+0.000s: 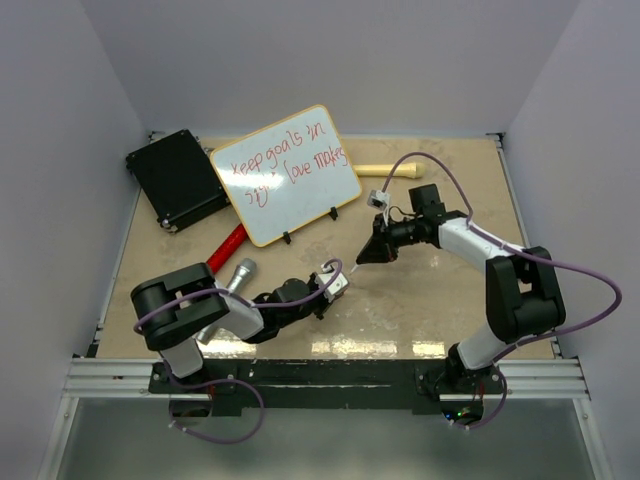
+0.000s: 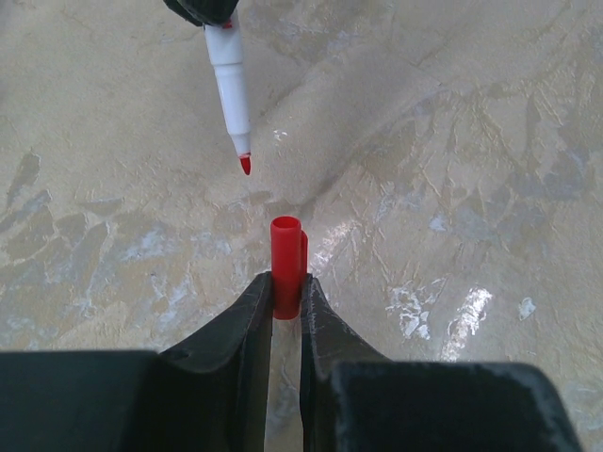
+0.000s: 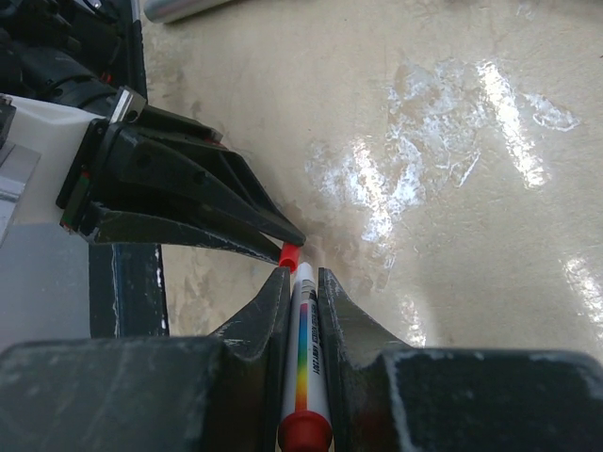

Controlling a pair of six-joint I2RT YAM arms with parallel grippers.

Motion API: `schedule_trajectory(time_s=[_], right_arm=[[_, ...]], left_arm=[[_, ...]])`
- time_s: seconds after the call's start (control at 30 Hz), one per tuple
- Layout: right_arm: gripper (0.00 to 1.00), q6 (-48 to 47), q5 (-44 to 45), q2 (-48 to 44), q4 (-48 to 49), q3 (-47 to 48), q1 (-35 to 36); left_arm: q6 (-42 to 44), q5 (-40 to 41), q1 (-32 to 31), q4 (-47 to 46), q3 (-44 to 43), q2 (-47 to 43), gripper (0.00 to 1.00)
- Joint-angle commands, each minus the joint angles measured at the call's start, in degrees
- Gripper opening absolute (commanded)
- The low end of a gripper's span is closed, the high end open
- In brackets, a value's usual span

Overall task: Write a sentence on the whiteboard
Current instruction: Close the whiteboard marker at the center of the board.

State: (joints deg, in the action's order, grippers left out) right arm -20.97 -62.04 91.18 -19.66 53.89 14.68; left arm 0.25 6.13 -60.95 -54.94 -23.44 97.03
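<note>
The whiteboard (image 1: 285, 173) stands tilted at the back, bearing the red sentence (image 1: 282, 160) in two lines, "Keep goals in…". My right gripper (image 1: 363, 258) is shut on a white marker (image 3: 306, 358) with a rainbow stripe and red end. The marker's bare red tip (image 2: 245, 164) points down toward a red cap (image 2: 285, 264). My left gripper (image 1: 338, 282) is shut on that cap, its open end up, just below the tip with a small gap. In the right wrist view the cap (image 3: 291, 254) sits right beyond the marker's nose, between the left gripper's fingers (image 3: 203, 179).
A black case (image 1: 177, 178) lies at the back left. A red-handled tool (image 1: 227, 248) and a grey cylinder (image 1: 236, 277) lie left of centre. A tan stick (image 1: 388, 170) lies behind the board's right end. The beige table (image 1: 420, 300) has raised rails.
</note>
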Motion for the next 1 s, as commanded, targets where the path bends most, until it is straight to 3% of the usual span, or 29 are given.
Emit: schedule_trajectory(time_s=[0.0,0.37,0.97], right_arm=[[0.0,0.49,0.17,-0.65,0.59,0.6,0.97],[0.0,-2.14,0.87,1.55,-2.57,1.57,1.85],[0.0,0.32,0.69,3.04,0.32,1.39,3.96]], left_arm=[[0.63,-0.42,-0.14,-5.62,0.76,1.14,0.0],[-1.74,-1.12,1.09,-7.82,1.47,2.19,0.0],[-3.06,-2.18,1.36,-9.31,1.64,3.78,0.0]])
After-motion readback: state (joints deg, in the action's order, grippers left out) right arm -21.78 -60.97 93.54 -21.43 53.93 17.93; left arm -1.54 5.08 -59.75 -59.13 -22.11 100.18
